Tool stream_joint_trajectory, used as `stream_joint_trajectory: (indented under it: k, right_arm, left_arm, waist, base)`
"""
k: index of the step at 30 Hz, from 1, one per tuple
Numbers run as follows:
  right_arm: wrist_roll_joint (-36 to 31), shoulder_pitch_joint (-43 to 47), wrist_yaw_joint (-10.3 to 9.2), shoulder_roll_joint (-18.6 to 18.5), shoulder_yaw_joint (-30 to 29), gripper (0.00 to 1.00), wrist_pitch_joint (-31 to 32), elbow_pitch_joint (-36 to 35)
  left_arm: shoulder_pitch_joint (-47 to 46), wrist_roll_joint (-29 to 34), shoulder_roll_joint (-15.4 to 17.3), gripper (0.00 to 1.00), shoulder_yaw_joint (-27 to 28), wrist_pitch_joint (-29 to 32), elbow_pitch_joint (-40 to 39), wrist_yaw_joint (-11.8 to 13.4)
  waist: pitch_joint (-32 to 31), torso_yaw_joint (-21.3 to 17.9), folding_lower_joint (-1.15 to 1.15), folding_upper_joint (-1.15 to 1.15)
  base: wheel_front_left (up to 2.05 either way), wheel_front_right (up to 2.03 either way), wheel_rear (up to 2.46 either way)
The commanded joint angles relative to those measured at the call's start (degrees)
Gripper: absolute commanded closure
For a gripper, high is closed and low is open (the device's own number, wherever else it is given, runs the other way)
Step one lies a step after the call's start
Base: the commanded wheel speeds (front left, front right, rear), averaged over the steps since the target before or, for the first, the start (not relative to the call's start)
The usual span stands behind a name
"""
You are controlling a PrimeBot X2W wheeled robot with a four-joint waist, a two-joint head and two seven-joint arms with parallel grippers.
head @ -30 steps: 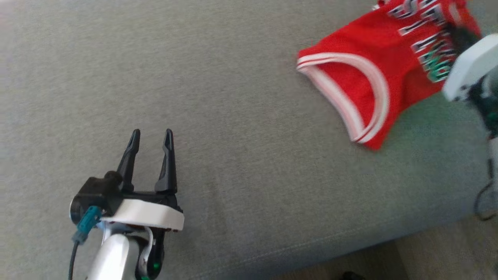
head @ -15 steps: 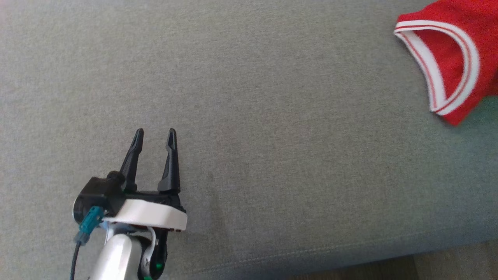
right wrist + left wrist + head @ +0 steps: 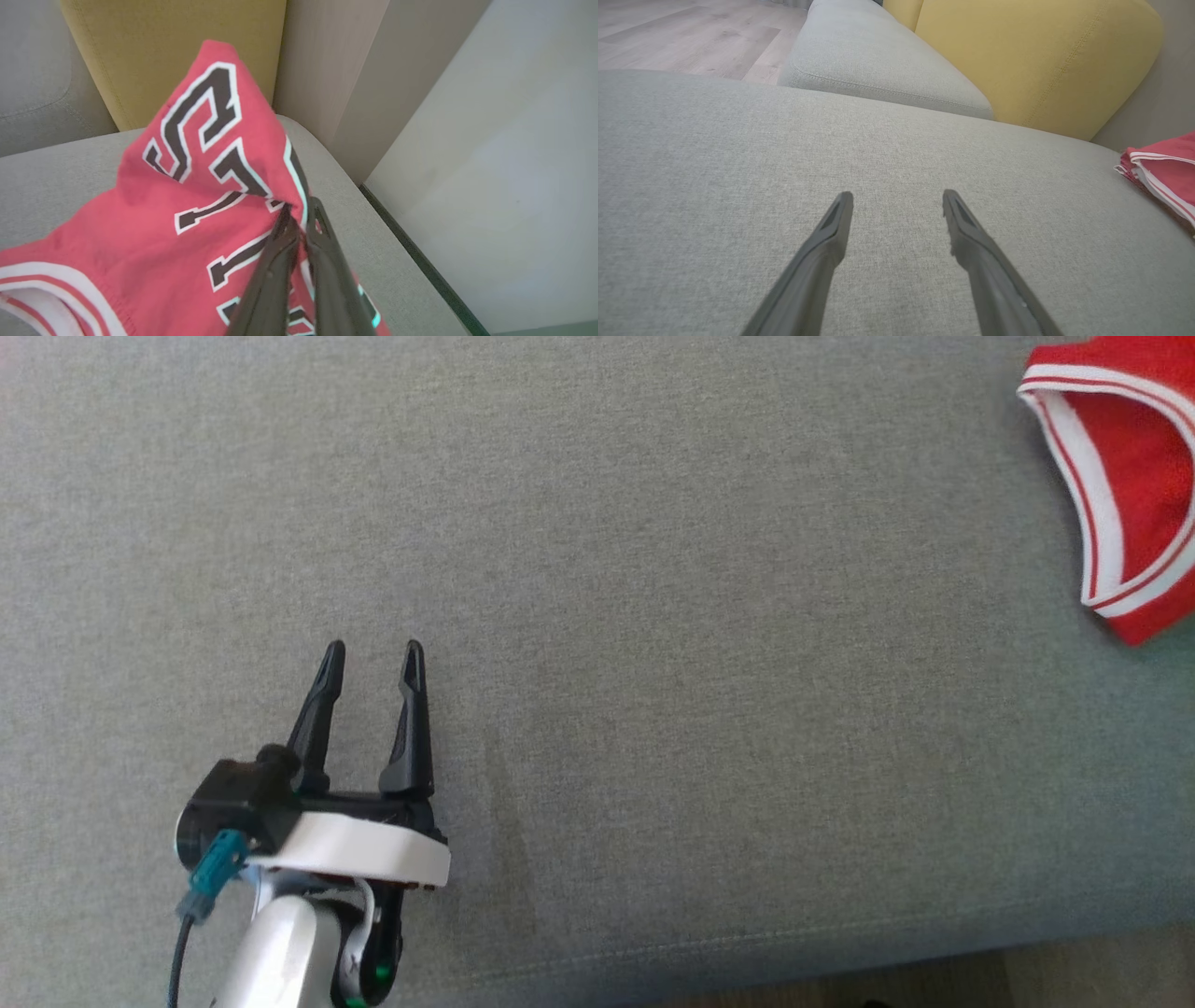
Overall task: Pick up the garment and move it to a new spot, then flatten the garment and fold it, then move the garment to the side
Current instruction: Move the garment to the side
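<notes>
The red garment (image 3: 126, 228) is at the right end of the grey sofa seat (image 3: 653, 616). Its lettered front is bunched up into a peak, while the white-trimmed armhole trails on the cushion. The right gripper (image 3: 299, 210) has its fingers pressed together on a fold of the cloth right in the lettering. We take a pinch in the middle of the fabric like this to be for hauling the whole piece rather than for spreading it. That suits the first step, carrying the garment to a new spot. The yellow back cushion (image 3: 163, 46) stands just behind the garment, and the pale wall (image 3: 490, 163) rises beside the seat's end, so there is little room left on that side.

The left gripper (image 3: 372, 653) hovers low over bare cushion, well apart from the garment, with its jaws spread wide and nothing between them. We judge that it is waiting for the flattening.

Compared with a second ago, the head view shows much less of the garment. Then its lettering, and the pale wrist at the right gripper, lay inside the frame. Now we see one trimmed armhole at the upper right edge. The left gripper sits at nearly the same place and is just as wide open. We therefore read most of the change as the garment being dragged rightward, though the camera may have turned slightly too.
</notes>
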Motion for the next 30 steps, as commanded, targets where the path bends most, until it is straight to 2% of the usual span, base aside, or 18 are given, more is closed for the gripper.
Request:
stream_joint_trajectory:
  k: [1,4,5,7,8,21,30]
  right_arm:
    - [-0.66,-1.29,-0.05,-1.57,0.15,1.00,-0.22,-2.27]
    - [-2.72,-0.99,-0.05,-1.84,-0.82,1.00,-0.63,-2.54]
    - [-3.26,-0.94,-0.05,-1.86,-1.05,0.92,-0.82,-2.67]
    - [-4.44,-0.78,-0.05,-1.93,-1.35,0.37,-1.17,-2.94]
    - [-4.79,-0.76,-0.05,-1.87,-1.51,0.00,-1.25,-3.01]
    - [-5.79,0.52,-0.05,0.76,0.23,0.00,-2.05,-5.76]
    - [-0.02,3.05,-0.05,2.39,8.99,0.00,-5.86,-8.31]
  left_arm:
    - [-1.89,-0.50,-0.21,0.00,1.56,-0.70,-1.94,-0.08]
    - [-2.10,-0.51,-0.22,0.00,1.61,-0.70,-1.85,-0.17]
    - [-2.17,-0.51,-0.23,0.00,1.63,-0.70,-1.80,-0.18]
    - [-2.29,-0.53,-0.23,0.00,1.65,-0.70,-1.73,-0.18]
    - [-2.34,-0.56,-0.23,0.00,1.64,-0.70,-1.70,-0.16]
    - [-2.32,-0.90,-0.24,0.00,1.62,-0.70,-1.02,-0.09]
    - [-1.29,-1.24,-0.24,0.00,2.34,-0.70,-0.65,0.26]
  waist:
    - [0.17,0.08,0.00,0.00]
    - [0.59,0.21,0.00,0.00]
    - [0.72,0.24,0.00,0.00]
    - [0.93,0.23,0.00,0.00]
    - [1.01,0.23,0.00,0.00]
    - [0.08,-0.12,0.00,0.00]
    - [-3.76,0.11,0.00,0.00]
  base:
    - [0.00,0.00,0.00]
    - [0.00,0.00,0.00]
    - [0.00,0.00,0.00]
    - [0.00,0.00,0.00]
    - [0.00,0.00,0.00]
    - [0.00,0.00,0.00]
    - [0.00,0.00,0.00]
